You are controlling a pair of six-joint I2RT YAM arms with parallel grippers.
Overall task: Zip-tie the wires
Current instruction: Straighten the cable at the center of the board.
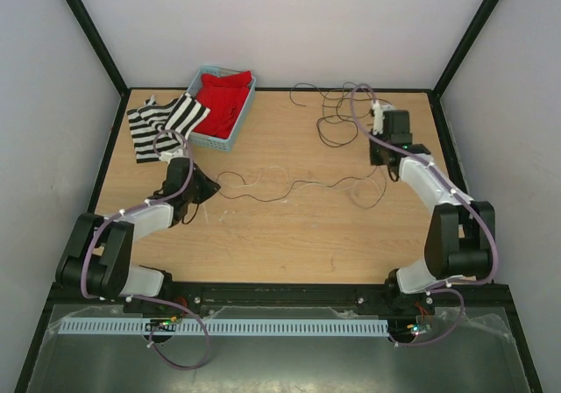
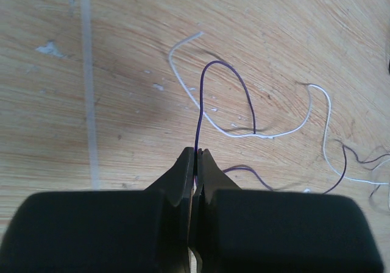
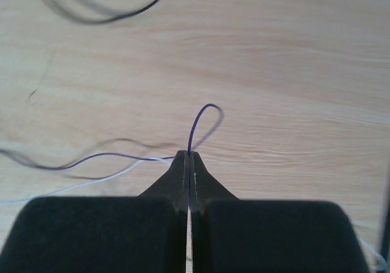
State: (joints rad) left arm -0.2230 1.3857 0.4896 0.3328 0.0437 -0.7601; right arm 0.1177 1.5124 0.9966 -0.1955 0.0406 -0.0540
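The left arm [image 1: 145, 217] and the right arm [image 1: 429, 187] are made of white tubes with chunky black joints. A thin purple cable [image 1: 207, 340] runs back from each tool in loops, held on by small white clips. The left tool [image 2: 196, 154] and the right tool [image 3: 189, 155] each have two black fingers [image 2: 177, 178]. They are wide blocks that narrow to thin tips.

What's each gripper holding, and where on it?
Left gripper: dark strand of the wires, pinched below its loop. Right gripper: dark strand too, below its small loop. Zip tie lies free.
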